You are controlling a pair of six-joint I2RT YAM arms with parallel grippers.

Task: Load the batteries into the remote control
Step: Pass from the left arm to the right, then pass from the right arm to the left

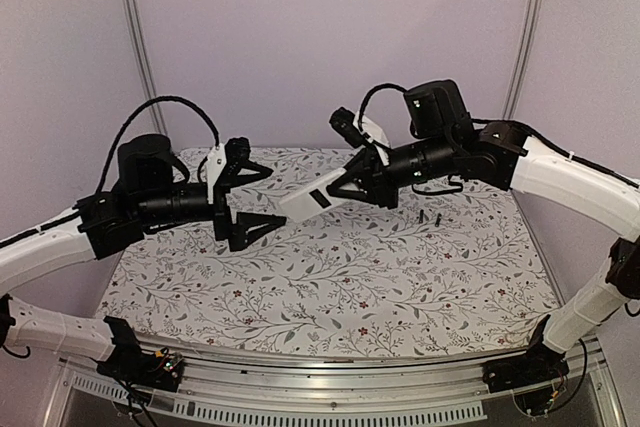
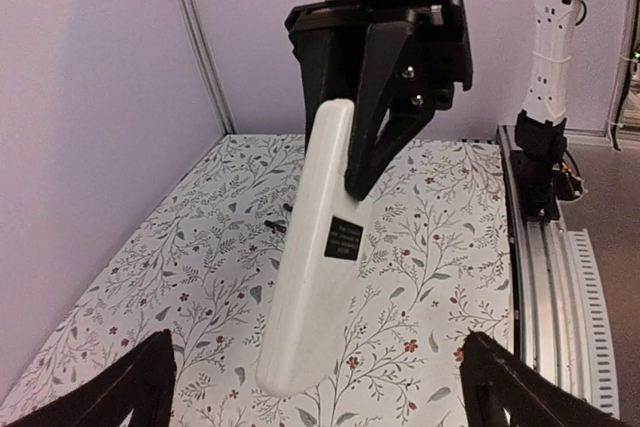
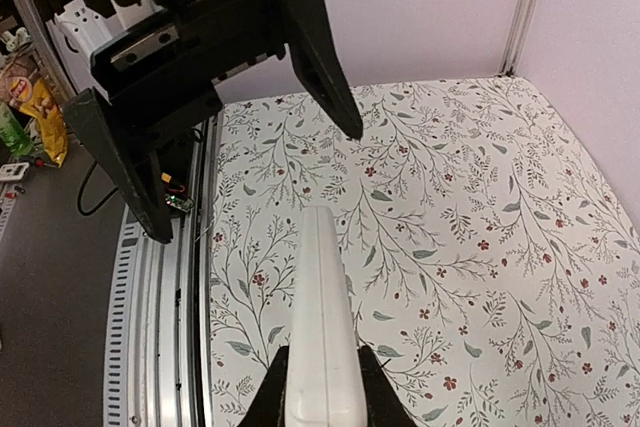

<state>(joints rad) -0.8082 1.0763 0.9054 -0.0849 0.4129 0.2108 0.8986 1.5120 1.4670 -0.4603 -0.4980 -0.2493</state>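
— What has the right tool (image 1: pixel 345 187) got?
— It is closed on the remote control (image 1: pixel 315 199), held in the air. The free end reaches the mouth of the left tool (image 1: pixel 272 199), which is wide open and grips nothing.
— And the batteries (image 1: pixel 431 217)?
— On the desk (image 1: pixel 330 287), below and behind the right tool.

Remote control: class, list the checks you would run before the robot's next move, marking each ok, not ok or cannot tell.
1. Remote gripped by right fingers: ok.
2. Left fingers open, not touching remote: ok.
3. Batteries lying free on table: ok.
4. Remote's white back facing up: ok.
5. Battery compartment open: cannot tell.
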